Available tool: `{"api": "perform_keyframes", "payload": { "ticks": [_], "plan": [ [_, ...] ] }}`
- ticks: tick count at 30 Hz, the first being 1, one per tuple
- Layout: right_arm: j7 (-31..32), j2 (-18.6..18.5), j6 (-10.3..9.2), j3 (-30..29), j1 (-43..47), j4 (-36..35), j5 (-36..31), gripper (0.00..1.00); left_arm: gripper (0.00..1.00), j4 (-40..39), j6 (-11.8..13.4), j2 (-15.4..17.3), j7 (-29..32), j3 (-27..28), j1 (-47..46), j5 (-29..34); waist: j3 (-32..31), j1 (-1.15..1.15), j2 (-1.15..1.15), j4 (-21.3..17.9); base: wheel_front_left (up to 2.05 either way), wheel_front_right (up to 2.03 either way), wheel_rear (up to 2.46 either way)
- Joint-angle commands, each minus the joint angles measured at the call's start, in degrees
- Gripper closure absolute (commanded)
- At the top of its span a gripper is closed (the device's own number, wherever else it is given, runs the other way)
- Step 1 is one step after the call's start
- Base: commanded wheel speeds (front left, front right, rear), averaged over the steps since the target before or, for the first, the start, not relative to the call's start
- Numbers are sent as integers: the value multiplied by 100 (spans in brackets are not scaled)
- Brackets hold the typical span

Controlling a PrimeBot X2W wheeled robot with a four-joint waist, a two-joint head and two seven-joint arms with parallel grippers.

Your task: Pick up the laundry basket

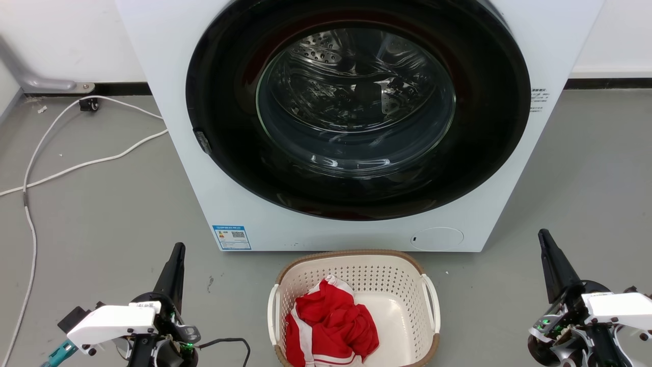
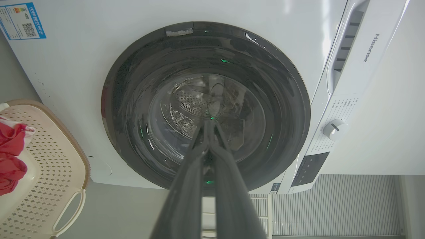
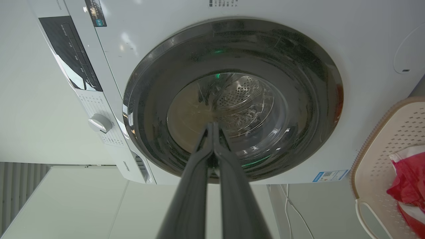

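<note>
The laundry basket (image 1: pixel 392 285) is cream-white and perforated with a brown rim. It stands on the grey floor in front of the washer, at the bottom centre of the head view. A red and white garment (image 1: pixel 331 321) lies inside it. Its white handles sit on its left and right sides. My left gripper (image 1: pixel 177 251) is shut and empty, well to the left of the basket. My right gripper (image 1: pixel 544 237) is shut and empty, well to its right. The basket (image 2: pixel 49 159) appears at the left edge of the left wrist view, and the basket (image 3: pixel 388 146) at the right edge of the right wrist view.
A white front-loading washer (image 1: pixel 254 204) with a closed dark round door (image 1: pixel 356 112) stands right behind the basket. White cables (image 1: pixel 76 165) trail over the floor at the left. Bare grey floor lies on either side of the basket.
</note>
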Motion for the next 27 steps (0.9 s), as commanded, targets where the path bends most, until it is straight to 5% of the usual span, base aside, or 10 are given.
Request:
{"api": "perform_keyframes", "payload": {
  "ticks": [1, 4, 5, 17, 27],
  "plan": [
    [29, 10, 2, -12, -60, 5, -37, 100, 100, 4, -14, 0, 13, 11, -38, 34, 0, 0, 0, 0, 0, 0, 0],
    [21, 14, 2, -17, -60, 6, -42, 100, 100, 3, -14, -2, 17, 14, -38, 38, 0, 0, 0, 0, 0, 0, 0],
    [16, 3, 0, -7, 0, 1, -1, 0, 0, 2, 0, -3, 1, 3, -1, 3, 0, 0, 0, 0, 0, 0, 0],
    [-259, 26, 0, 201, 194, -124, -128, 0, 0, -148, -1, -33, -275, -267, 121, 97, -9, 0, 0, -3, 0, 0, 0],
    [-513, 33, 0, 292, 276, -297, -1186, 0, 0, -460, -2, -35, -530, -368, 167, 924, -26, 0, 0, -2, 0, 0, 0]
  ]
}}
